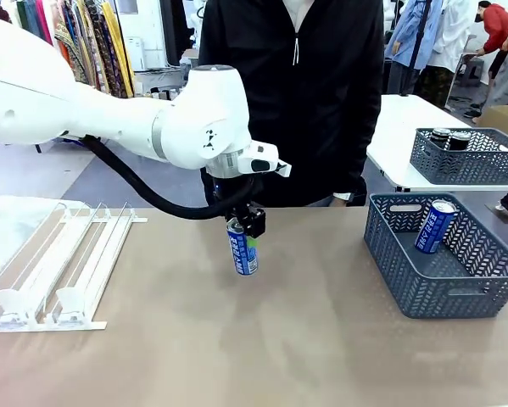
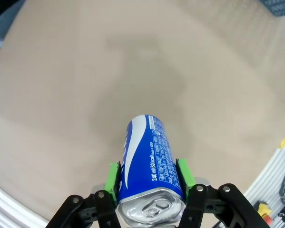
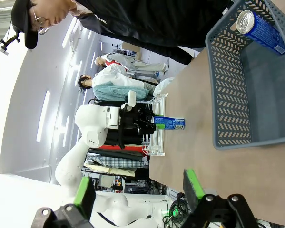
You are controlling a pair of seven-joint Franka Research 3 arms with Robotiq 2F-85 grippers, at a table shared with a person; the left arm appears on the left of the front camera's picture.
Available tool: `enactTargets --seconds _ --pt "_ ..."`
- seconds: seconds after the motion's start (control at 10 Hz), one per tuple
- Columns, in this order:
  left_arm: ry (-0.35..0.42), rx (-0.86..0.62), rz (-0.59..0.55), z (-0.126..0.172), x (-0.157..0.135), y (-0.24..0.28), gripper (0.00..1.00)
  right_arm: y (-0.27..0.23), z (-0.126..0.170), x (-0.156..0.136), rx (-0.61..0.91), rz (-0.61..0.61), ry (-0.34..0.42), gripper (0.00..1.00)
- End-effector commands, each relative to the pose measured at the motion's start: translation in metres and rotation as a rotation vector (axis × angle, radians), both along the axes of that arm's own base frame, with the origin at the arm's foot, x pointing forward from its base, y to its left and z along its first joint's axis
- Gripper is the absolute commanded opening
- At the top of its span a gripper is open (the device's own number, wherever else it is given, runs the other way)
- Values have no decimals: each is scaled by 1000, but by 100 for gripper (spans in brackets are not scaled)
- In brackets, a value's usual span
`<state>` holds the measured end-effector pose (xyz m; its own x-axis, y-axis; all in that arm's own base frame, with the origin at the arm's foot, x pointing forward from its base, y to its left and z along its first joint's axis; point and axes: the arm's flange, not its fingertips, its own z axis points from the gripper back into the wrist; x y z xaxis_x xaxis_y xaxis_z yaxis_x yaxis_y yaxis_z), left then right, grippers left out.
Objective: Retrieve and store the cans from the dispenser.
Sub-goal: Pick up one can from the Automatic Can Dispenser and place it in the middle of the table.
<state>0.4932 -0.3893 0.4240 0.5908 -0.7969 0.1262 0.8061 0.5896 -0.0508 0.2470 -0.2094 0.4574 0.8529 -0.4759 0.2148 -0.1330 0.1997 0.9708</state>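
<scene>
My left claw (image 2: 152,190) clamps a blue can (image 2: 148,159) mid-frame above bare table (image 1: 237,339), dispenser (image 1: 54,267) lower left, grey basket (image 1: 444,292) holding another can (image 1: 435,226) at right; my right claw (image 3: 137,190) gapes wide.

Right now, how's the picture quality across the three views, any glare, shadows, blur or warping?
Front view: even light, sharp, a faint shadow on the tan table under the slim blue drink can. Left wrist view: wide-angle bulge, can print readable, soft shadow patch on the table. Right wrist view: rolled sideways, bright washed-out wall on the left, grey lattice plastic basket crisp.
</scene>
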Motion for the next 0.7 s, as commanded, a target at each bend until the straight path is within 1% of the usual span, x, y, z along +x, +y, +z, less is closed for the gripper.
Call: enactTargets --seconds 0.0,0.3,0.6 --pt "36 -10 15 5 -3 -3 0 -1 2 0 0 4 -24 100" --pt "36 3 25 -21 -5 -8 0 -1 2 0 0 4 -24 100" --pt "39 13 11 -28 -6 -12 0 -1 2 0 0 4 -24 100"
